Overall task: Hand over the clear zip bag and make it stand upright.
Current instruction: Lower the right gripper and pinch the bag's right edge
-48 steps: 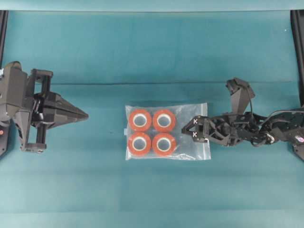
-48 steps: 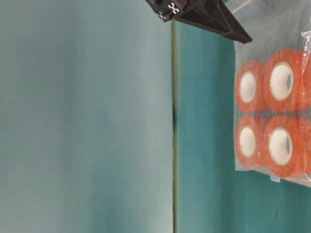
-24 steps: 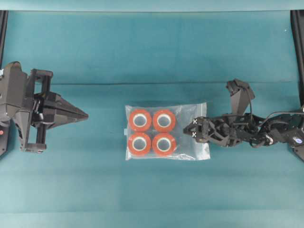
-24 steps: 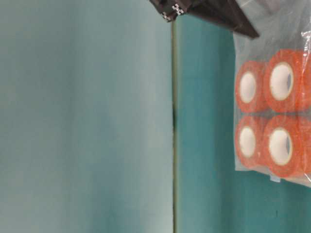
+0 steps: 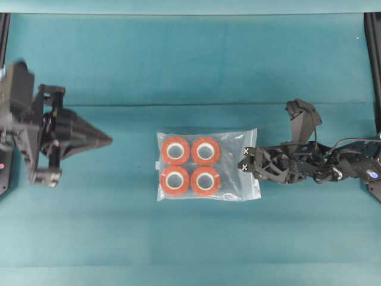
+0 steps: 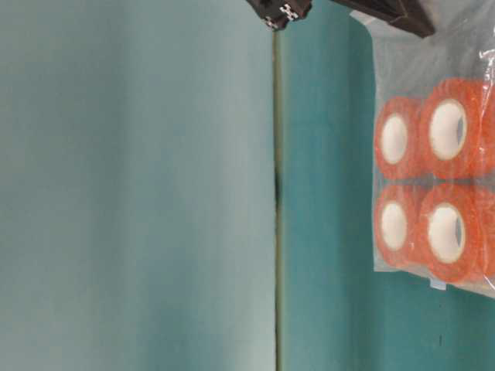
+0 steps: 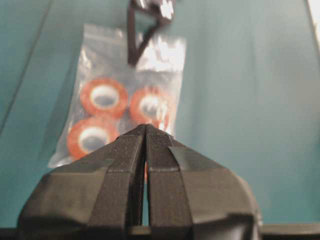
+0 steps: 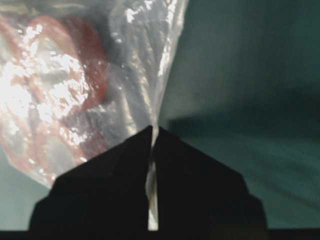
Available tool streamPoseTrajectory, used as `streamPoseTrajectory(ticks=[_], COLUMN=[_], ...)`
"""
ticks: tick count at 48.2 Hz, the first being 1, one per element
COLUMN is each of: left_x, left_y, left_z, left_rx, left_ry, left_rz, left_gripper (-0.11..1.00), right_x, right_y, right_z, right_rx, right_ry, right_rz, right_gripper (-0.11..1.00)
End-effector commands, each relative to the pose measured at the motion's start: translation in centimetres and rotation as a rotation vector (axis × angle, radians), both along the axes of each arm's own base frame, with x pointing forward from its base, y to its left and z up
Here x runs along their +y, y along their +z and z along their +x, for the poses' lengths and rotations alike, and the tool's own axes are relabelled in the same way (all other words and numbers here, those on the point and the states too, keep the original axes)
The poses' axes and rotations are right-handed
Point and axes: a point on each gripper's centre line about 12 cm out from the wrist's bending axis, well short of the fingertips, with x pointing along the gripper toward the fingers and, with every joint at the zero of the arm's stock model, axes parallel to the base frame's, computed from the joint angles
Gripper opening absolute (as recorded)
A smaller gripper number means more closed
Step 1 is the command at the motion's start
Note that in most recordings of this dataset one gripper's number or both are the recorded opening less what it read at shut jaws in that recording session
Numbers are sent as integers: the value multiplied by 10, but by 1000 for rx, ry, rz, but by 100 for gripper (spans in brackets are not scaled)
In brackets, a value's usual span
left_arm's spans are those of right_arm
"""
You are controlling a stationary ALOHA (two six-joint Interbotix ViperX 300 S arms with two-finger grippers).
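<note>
A clear zip bag (image 5: 208, 165) of crinkly, glossy plastic, holding four orange-red tape rolls (image 5: 190, 166) with white cores, lies flat on the teal cloth table (image 5: 190, 65). The right gripper (image 5: 249, 161) pinches its right edge. The left gripper (image 5: 107, 140), clenched and empty, sits well left of the bag.

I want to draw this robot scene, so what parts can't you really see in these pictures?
- Bag: in the table-level view the right edge cuts it off; in the right wrist view glare blurs the rolls.
- Right tool: in the table-level view the top edge crops it.
- Left tool: motion blur smears its arm in the overhead view.
- Zip strip: too fine to make out anywhere.
</note>
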Motion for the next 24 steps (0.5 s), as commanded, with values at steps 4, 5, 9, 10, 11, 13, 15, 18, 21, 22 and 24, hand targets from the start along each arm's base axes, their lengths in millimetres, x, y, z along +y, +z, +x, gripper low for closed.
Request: streamPoseTrajectory(ticks=[4,5,9,10,11,13,15,18,21,22,24], left_x=[2,2,2,2,2,2,2,3,3,3,3], left_y=[4,3,4,5,5,5,6,5,3,2,0], left_z=[2,2,1,1,1,1,1,0,-1,-2,-3], left_rx=[-21,-21,-37,-40,-43,-50,-61,-79,-96,-101,-104], left_ry=[5,4,-2,-3,-5,-7,-6,-4,-3,-3,-1], left_rz=[9,12,34,38,43,52,57,61,57,56,48], left_gripper=[-1,-1,-1,-1,-1,-1,-1,-1,-1,-1,-1], right_x=[5,5,6,6,6,6,5,5,4,4,4], right_y=[6,7,8,9,10,9,9,10,11,12,12], right_z=[3,4,7,7,8,8,8,9,10,10,10], right_rx=[-4,-6,-9,-11,-15,-12,-13,-15,-19,-22,-24], right_ry=[17,17,21,21,21,20,18,18,17,20,19], right_rz=[29,30,35,35,34,35,34,33,33,31,30], right_gripper=[0,0,0,0,0,0,0,0,0,0,0])
